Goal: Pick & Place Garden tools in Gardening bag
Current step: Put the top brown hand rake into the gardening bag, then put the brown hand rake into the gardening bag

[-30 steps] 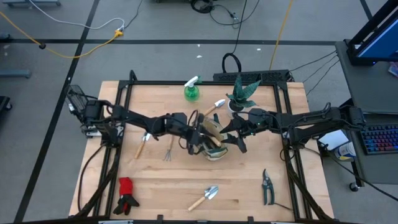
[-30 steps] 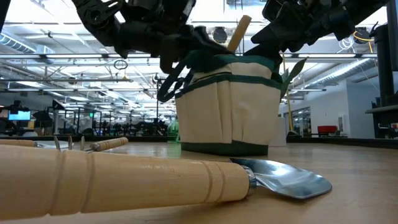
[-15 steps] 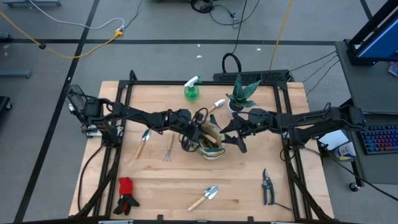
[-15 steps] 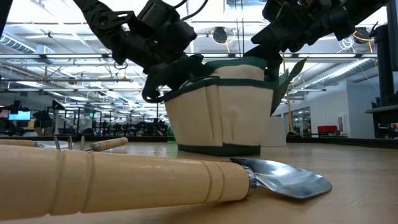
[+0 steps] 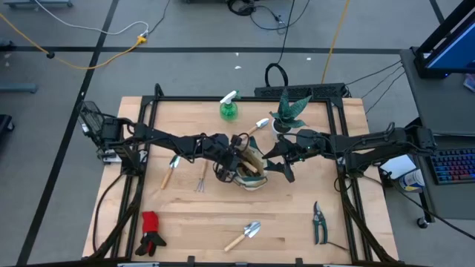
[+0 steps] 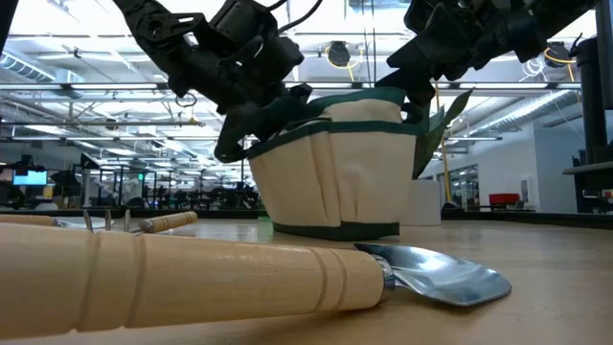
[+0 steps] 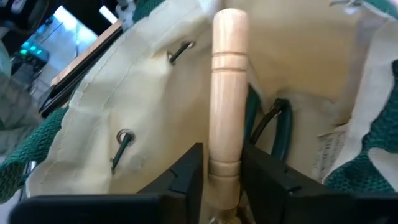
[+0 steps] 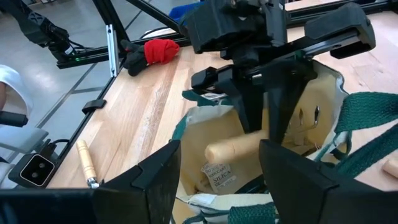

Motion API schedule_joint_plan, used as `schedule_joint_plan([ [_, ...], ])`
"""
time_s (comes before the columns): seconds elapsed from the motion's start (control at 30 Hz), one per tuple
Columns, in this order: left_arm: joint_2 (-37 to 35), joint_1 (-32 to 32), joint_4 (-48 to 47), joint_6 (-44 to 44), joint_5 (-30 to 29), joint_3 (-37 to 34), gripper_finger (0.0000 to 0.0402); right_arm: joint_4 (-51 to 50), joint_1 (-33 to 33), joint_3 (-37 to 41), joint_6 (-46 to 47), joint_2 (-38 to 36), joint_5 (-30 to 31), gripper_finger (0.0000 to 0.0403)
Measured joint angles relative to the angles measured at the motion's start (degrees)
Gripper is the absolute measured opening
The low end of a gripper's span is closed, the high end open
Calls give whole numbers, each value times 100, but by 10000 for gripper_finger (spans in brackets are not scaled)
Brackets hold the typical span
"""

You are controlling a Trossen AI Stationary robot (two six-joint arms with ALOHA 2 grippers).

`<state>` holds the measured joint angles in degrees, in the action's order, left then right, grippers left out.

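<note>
One wooden-handled tool [image 7: 227, 93] now sits inside the gardening bag [image 6: 335, 168]; our left gripper [image 7: 219, 168] is loosening around it. Our right gripper [image 8: 217, 180] stays half open, empty, at the rim.

Bag [image 6: 335, 177]: matt beige woven cloth, trimmed in coarse green webbing, with a paper label inside. Handle [image 7: 227, 93] in the bag: smooth pale turned wood. Trowel [image 6: 441, 273] before the bag: polished, glossy metal blade. Table [image 5: 289, 222] under the bag: light wood planks, satin finish. Fingers [image 7: 186, 177] at the handle: matt black plastic.
</note>
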<state>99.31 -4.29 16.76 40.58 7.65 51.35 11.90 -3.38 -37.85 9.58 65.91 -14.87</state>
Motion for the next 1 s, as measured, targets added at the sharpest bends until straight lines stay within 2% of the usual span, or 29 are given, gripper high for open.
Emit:
schedule_joint_plan([
  [0.33, 0, -7, -26, -18, -78, -2, 180, -6, 1, 0, 0, 0, 2, 210],
  [1.0, 0, -3, 189, -317, -76, -7, 184, -13, 1, 0, 17, 0, 0, 210],
])
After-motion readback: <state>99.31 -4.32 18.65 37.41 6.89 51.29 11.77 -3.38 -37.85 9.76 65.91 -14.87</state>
